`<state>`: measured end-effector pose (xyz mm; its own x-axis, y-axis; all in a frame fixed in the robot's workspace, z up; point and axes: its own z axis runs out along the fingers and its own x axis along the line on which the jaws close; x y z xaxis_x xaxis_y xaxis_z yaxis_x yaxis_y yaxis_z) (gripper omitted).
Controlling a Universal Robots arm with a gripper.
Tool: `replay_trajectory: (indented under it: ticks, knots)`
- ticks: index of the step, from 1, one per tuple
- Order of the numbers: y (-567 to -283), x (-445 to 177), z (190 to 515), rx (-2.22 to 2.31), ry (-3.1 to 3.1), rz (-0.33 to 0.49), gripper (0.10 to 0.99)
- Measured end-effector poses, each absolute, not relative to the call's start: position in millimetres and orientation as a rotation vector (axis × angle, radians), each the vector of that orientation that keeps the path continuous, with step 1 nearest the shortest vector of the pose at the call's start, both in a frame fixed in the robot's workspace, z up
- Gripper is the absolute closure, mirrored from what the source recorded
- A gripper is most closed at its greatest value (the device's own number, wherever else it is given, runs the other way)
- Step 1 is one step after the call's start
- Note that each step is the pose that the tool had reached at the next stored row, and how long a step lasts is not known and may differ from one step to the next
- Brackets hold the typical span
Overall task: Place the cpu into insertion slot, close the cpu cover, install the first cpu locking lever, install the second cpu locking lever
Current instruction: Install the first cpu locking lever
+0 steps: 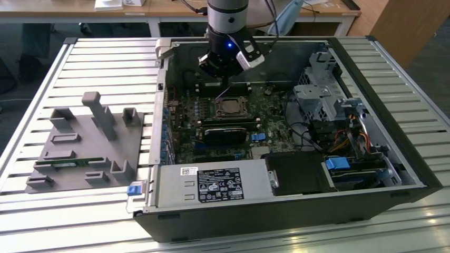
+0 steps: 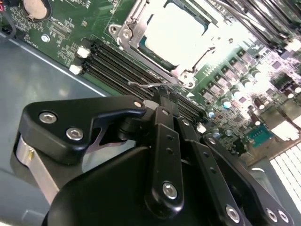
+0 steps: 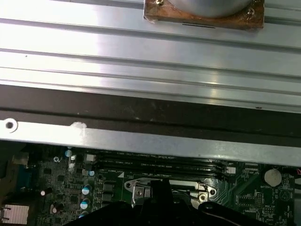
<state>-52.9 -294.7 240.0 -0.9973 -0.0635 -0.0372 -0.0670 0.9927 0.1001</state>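
At the near edge of the opened computer case [image 1: 281, 224], which is carried on a slatted metal table [image 1: 98, 58], a grey power supply box [image 1: 200, 184] is seen. Beside the case, toward the exterior view's left, a grey holder block [image 1: 77, 153] is set on the table. Further in, on the green motherboard [image 1: 184, 124], a long black module [image 1: 226, 133] is laid crosswise, and just behind it the insertion slot [image 1: 245, 112] is found near the middle of the board. The cpu [image 2: 176, 35] is seated in the slot, and the cpu cover [image 2: 126, 32] is lowered flat around it. Just past the slot's far edge the gripper [image 2: 162, 100] is held low over the board. Its fingers are drawn fully together and pinched on the end of a thin wire locking lever [image 2: 143, 86], which slants up from the slot's edge.
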Motion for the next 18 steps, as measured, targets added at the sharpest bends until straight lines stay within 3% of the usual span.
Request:
replay_trajectory:
  ticks: [18]
  knots:
    - [-292.0,-37.8,231.1,-0.102,3.102,0.158,0.980]
